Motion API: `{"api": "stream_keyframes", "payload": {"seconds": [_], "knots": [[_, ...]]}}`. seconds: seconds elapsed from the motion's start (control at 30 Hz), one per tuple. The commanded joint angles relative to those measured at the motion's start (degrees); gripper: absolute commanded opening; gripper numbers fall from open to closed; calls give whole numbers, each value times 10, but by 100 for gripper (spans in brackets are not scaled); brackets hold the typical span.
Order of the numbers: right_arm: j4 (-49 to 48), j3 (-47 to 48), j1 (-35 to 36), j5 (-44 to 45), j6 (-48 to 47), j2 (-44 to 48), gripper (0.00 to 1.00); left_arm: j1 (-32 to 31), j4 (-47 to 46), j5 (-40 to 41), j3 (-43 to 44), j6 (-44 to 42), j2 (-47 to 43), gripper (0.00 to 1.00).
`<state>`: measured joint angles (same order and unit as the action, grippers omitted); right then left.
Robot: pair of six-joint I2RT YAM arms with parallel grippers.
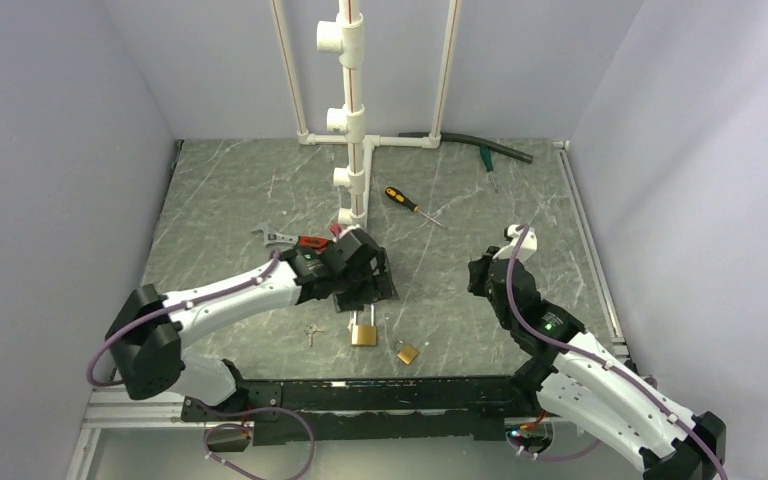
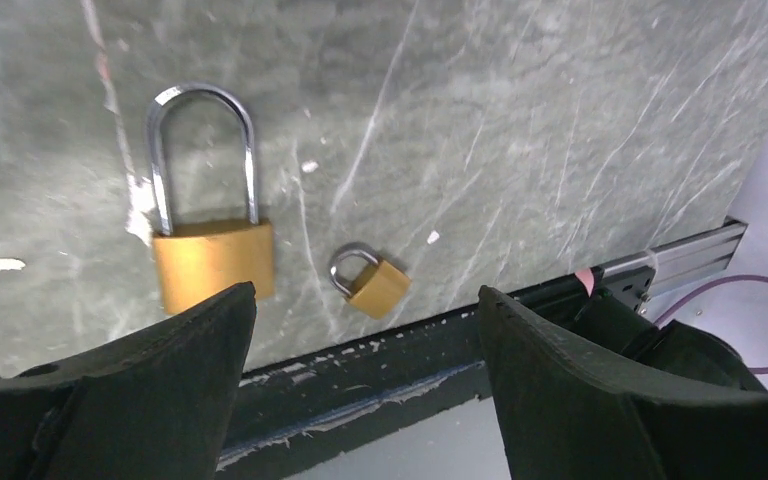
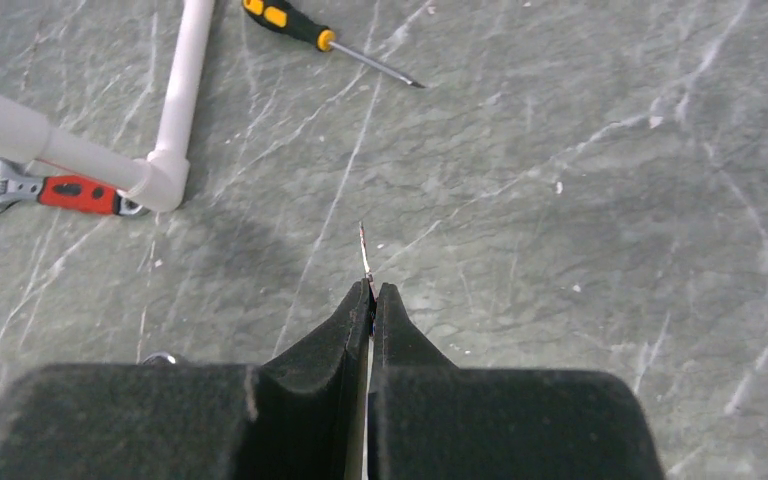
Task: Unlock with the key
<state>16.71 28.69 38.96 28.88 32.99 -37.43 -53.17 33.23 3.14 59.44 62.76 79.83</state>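
1. The key showed only as a thin silver-grey sliver, seen edge-on. It stuck out from the tips of the right gripper, raised above the bare grey marbled table.
2. The right fingers were pressed together and pinched the key between them.
3. The right arm was well to the right of both padlocks.
4. The larger brass padlock lay flat near the table's front edge, with both legs of its shackle seated in the body.
5. The small brass padlock lay just beside it, to its right in the top view and closer to the front rail.
6. The left gripper hung over the larger padlock with its fingers spread wide, touching neither padlock.
7. A small silver-grey key lay on the table to the left of the larger padlock.
8. Farther back, a red-handled wrench lay against the base of the white pipe frame.
9. A black-and-orange screwdriver lay to the frame's right.
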Motion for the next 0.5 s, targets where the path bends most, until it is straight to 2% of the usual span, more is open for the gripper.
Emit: {"api": "stream_keyframes", "payload": {"seconds": [0.0,0.2,0.33,0.47], "knots": [[10,26,-7,32,-4,-1,0,-35,17,-31,42,101,63,85],[50,47,-13,34,12,-19,0,-95,121,-33,150,167,185,85],[64,44,-13,29,17,13,0,-121,115,-33,152,203,207,85],[76,32,-13,31,24,48,0,-139,146,-33,159,233,218,90]]}}
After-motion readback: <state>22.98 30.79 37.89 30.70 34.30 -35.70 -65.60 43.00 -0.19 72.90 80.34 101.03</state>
